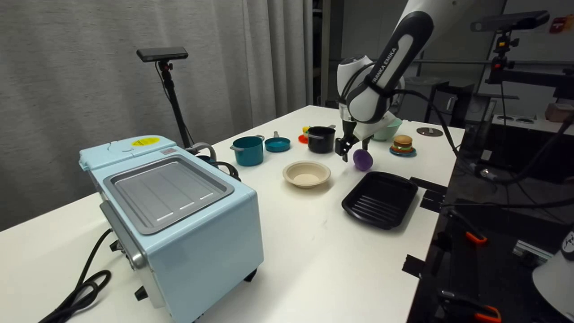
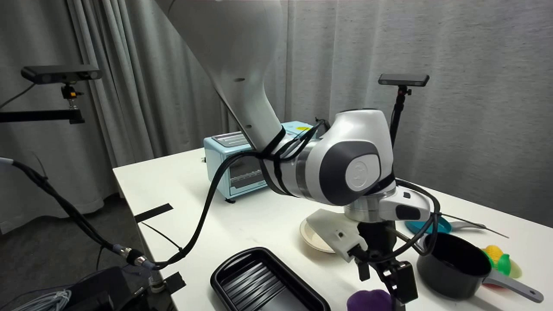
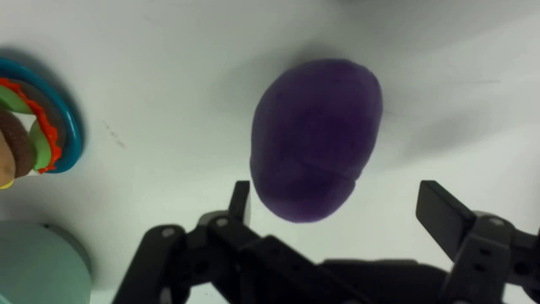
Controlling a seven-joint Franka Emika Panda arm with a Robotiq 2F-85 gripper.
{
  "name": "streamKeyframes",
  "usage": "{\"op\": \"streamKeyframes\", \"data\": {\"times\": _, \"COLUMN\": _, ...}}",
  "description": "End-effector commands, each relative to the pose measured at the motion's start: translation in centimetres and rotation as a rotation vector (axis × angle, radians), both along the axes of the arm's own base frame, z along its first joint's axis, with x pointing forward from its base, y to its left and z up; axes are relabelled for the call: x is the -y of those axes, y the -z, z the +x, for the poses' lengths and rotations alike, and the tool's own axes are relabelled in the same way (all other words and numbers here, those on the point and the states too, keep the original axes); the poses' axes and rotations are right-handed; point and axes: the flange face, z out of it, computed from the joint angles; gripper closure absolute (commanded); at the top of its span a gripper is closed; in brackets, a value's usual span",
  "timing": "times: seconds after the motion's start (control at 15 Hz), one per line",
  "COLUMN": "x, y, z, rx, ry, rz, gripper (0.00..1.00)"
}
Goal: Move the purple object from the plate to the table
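Fingers [image 3: 443, 215] stand wide apart, holding nothing; purple object [image 3: 316, 139] rests on desk [image 1: 314, 246] near them, plate [image 1: 306, 178] farther off.

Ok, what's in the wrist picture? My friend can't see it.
A rounded purple lump seems to rest on a white table, with an open black gripper at the bottom. Cut off at the left are a toy burger on a blue dish and a pale green bowl.

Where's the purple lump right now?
In an exterior view, the purple lump is right of the beige plate, by the open gripper, just beyond the black ridged tray. In the wrist view, it's near centre, right of the toy burger.
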Motion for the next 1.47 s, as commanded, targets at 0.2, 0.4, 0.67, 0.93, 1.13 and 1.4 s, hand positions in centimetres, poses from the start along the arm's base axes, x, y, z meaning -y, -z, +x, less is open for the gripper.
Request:
{"op": "streamKeyframes", "data": {"times": 0.2, "x": 0.7, "y": -4.3, "z": 0.9, "rx": 0.069, "ry": -0.005, "rz": -0.016, "gripper": 0.00}}
{"op": "streamKeyframes", "data": {"times": 0.4, "x": 0.8, "y": -6.3, "z": 1.2, "rx": 0.109, "ry": -0.008, "rz": -0.019, "gripper": 0.00}}
{"op": "streamKeyframes", "data": {"times": 0.67, "x": 0.8, "y": -8.5, "z": 1.3, "rx": 0.146, "ry": -0.005, "rz": -0.018, "gripper": 0.00}}
{"op": "streamKeyframes", "data": {"times": 0.93, "x": 0.8, "y": -8.4, "z": 1.7, "rx": 0.155, "ry": 0.004, "rz": -0.017, "gripper": 0.00}}
{"op": "streamKeyframes", "data": {"times": 1.13, "x": 0.8, "y": -8.7, "z": 1.7, "rx": 0.160, "ry": 0.005, "rz": -0.017, "gripper": 0.00}}
{"op": "streamKeyframes", "data": {"times": 1.4, "x": 0.8, "y": -8.7, "z": 1.6, "rx": 0.159, "ry": 0.005, "rz": -0.017, "gripper": 0.00}}
